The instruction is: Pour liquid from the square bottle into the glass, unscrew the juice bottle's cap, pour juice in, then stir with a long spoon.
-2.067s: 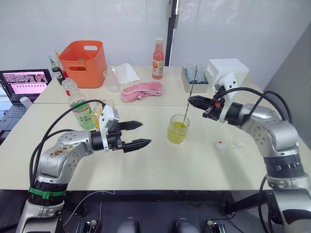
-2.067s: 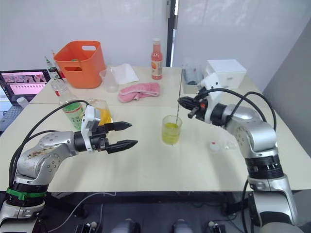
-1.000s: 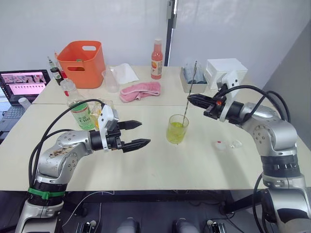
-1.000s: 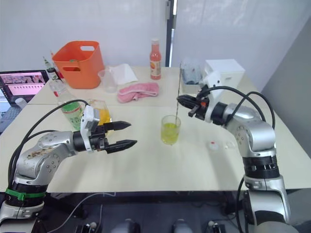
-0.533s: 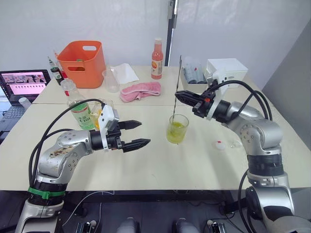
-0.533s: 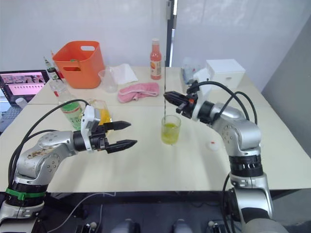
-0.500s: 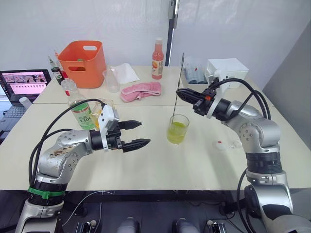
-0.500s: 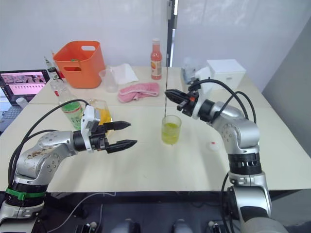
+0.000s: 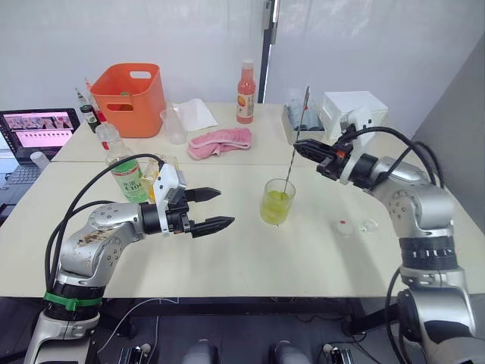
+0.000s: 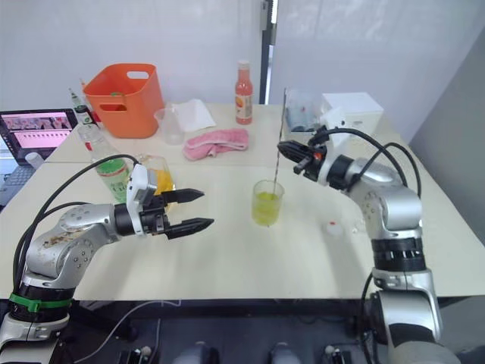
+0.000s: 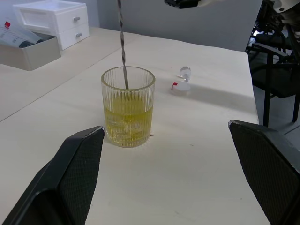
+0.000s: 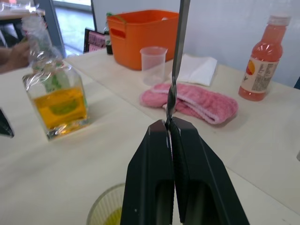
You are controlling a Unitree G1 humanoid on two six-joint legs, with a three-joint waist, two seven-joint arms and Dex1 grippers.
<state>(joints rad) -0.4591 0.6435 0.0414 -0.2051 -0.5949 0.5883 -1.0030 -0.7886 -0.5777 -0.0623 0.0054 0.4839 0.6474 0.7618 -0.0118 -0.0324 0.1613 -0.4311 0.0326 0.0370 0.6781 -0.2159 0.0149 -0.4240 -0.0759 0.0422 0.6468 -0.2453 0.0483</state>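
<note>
We logged the right gripper (image 9: 298,152) clenched on the thin silver long spoon (image 9: 295,146) dipped in the ribbed clear glass (image 9: 278,202) mid-table, left gripper (image 9: 214,208) released nearby; a leaning stem, we judged, risked tipping the glass.

The long spoon (image 11: 123,44) ran off the left wrist view's 12 o'clock edge, its bowl lost in the glass (image 11: 128,106). The juice bottle (image 9: 124,171) stood partly behind the left arm's cable.
</note>
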